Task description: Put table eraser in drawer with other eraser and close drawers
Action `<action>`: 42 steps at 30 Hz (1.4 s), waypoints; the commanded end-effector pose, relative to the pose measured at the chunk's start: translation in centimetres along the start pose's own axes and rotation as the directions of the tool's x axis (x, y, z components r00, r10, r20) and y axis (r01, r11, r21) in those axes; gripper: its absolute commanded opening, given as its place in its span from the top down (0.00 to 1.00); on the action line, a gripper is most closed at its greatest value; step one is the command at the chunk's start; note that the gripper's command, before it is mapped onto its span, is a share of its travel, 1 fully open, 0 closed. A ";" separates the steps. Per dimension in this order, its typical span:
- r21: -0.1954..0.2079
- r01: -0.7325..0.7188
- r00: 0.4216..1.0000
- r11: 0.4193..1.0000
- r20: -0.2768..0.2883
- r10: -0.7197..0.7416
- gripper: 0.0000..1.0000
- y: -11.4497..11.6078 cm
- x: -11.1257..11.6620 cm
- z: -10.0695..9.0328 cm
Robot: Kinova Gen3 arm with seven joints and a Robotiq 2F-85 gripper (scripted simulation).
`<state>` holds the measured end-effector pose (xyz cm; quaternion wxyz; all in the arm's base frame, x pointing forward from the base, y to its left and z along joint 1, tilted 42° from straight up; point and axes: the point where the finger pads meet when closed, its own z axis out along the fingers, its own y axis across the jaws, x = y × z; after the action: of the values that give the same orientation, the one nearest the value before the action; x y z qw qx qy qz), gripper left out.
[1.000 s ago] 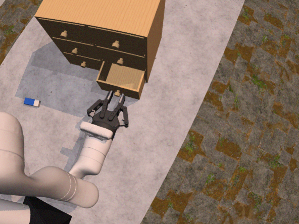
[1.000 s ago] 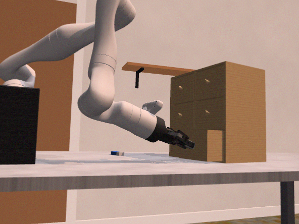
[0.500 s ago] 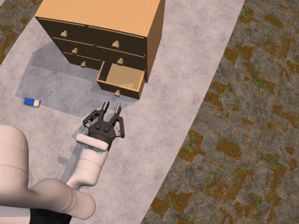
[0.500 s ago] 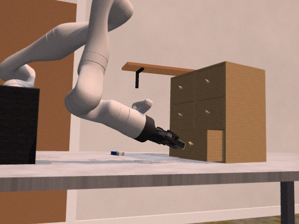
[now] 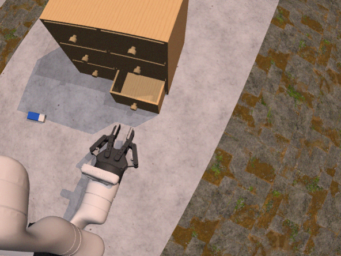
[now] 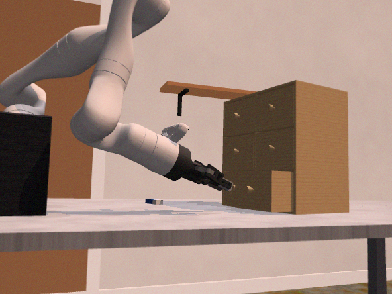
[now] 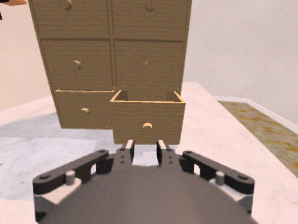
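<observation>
Eraser lies flat on the surface, well off to the left of the end effector and slightly nearer the chest's line than the wrist. The end effector is released, its fingers partly spread with nothing between them, away from the knob of the open bottom right drawer.

That sideways offset decides the coming move. The eraser's long axis runs roughly along the front of the chest, blue end away from the fingers, white end towards them. The fingers point at the chest and would close along that length, so I judge the arm should rise, swing left, tip downward and turn about a quarter to pinch the short width.

No eraser shows in the visible part of the drawer; its back is hidden, so whether its like lies there I cannot tell. Brushing the drawer could shift it.

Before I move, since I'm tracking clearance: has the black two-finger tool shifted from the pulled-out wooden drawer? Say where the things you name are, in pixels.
Yes. The black two-finger tool (image 5: 124, 130) (image 6: 228, 186) (image 7: 145, 147) has backed away from the round knob (image 5: 133, 106) (image 6: 249, 188) (image 7: 147, 125) of that drawer.
</observation>
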<state>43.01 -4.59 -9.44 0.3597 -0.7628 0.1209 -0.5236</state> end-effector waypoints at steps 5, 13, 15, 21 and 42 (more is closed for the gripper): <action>-0.005 -0.004 1.000 1.000 -0.016 0.004 0.67 0.1 4.8 -5.1; -0.002 -0.004 1.000 1.000 -0.012 0.004 0.67 0.0 5.8 -6.3; -0.002 0.001 1.000 1.000 -0.012 -0.001 0.67 0.1 5.8 -6.3; -0.002 -0.004 1.000 1.000 0.001 0.004 0.67 0.0 5.8 -6.4; -0.007 0.004 0.970 1.000 0.243 -0.002 0.67 0.3 7.0 -8.6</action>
<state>37.98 -12.18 -3.68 0.3671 -0.8177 0.0910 -0.4340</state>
